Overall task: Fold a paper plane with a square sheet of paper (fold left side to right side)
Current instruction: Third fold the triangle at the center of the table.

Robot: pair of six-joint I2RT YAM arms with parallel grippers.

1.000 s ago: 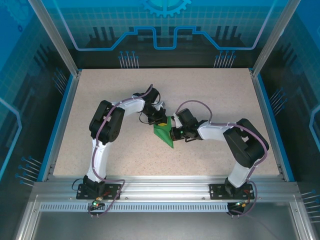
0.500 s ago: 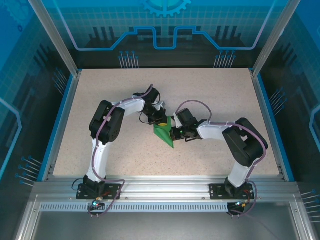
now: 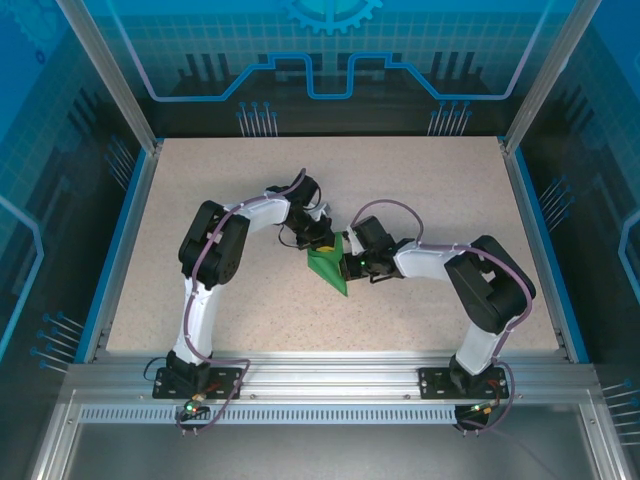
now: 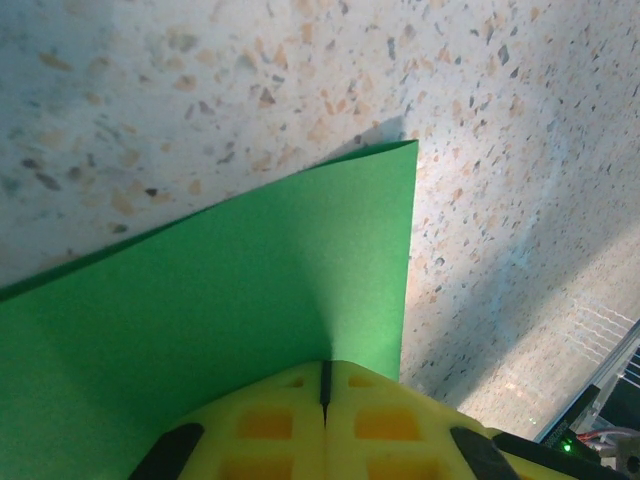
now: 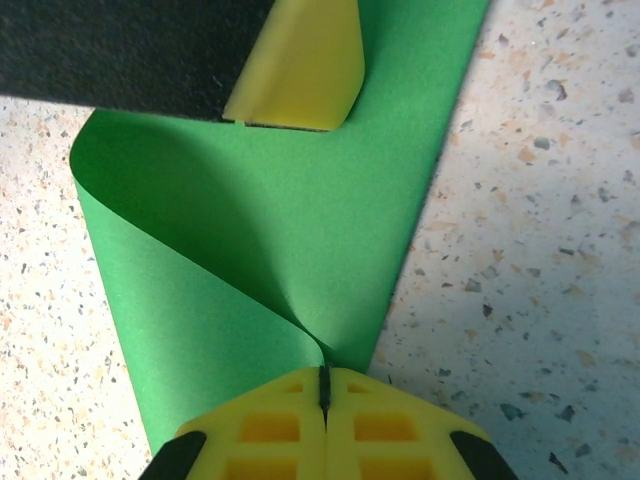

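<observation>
The square sheet of paper is bright green and lies mid-table as an angular, curled shape between the two arms. My left gripper is shut on its far edge; in the left wrist view the yellow fingertips meet at the left gripper with the flat green sheet pinched between them. My right gripper is shut on the sheet's right side. In the right wrist view the paper curls over in a loop into the right gripper. The left arm's yellow finger shows at the top. The paper plane is not finished yet.
The speckled beige table is bordered by blue rails on both sides and an aluminium frame at the front, where both arm bases are bolted. Dark walls with blue patterns enclose the cell.
</observation>
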